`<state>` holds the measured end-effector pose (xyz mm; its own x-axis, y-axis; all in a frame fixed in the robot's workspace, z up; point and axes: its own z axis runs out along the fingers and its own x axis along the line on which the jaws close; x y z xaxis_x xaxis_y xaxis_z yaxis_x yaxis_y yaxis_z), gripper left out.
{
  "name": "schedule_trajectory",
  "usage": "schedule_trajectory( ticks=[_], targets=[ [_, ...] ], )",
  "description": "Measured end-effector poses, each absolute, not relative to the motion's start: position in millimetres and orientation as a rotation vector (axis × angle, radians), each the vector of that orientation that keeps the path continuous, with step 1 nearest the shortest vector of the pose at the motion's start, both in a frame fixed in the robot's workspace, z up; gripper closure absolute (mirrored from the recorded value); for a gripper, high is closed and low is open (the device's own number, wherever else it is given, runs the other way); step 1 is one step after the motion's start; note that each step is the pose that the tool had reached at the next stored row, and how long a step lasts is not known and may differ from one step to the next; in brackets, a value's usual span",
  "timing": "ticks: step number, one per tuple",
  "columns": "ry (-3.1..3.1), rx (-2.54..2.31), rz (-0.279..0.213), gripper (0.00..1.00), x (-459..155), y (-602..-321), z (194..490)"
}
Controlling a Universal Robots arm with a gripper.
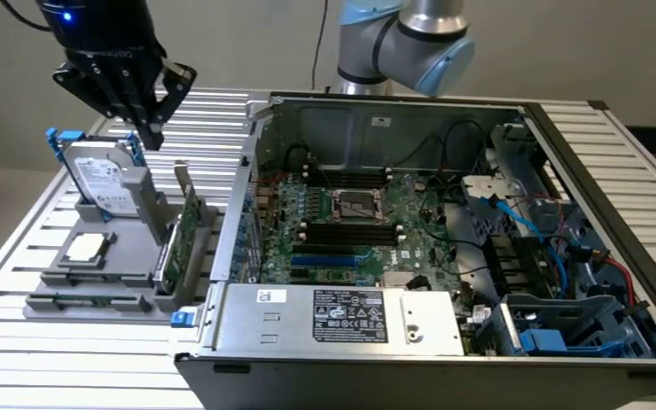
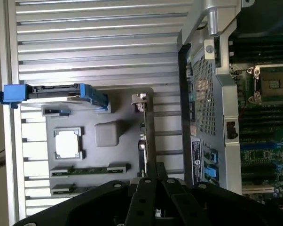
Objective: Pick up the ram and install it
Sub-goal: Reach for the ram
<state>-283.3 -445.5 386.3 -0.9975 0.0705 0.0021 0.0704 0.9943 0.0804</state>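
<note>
In the exterior view, the open computer case (image 1: 248,154) is filling the span from twelve to five o'clock. Its steel side wall is standing just beside the grey fixture tray (image 1: 49,275) at eight o'clock. Bare slatted table (image 1: 66,359) is lying open at seven o'clock and again beyond the tray at eleven. On the tray, the hard drive (image 1: 106,175) with blue clips and the expansion card (image 1: 180,226) are standing upright, crowding the room above it. The ram (image 1: 89,301) (image 2: 92,169) is standing on its long edge in a holder along the tray's near edge, at about seven o'clock from the hard drive. The gripper (image 1: 148,135) (image 2: 153,172) is hanging at ten o'clock, above the hard drive's upper corner and well apart from the ram. Its fingers are pressing together, gripping nothing.
</note>
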Motion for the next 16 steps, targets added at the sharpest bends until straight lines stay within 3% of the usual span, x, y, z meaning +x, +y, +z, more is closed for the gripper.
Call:
schedule_trajectory(
  ticks=[16],
  targets=[
    [3.136,0.110,0.126,0.89,-342,-473,382]
  ],
)
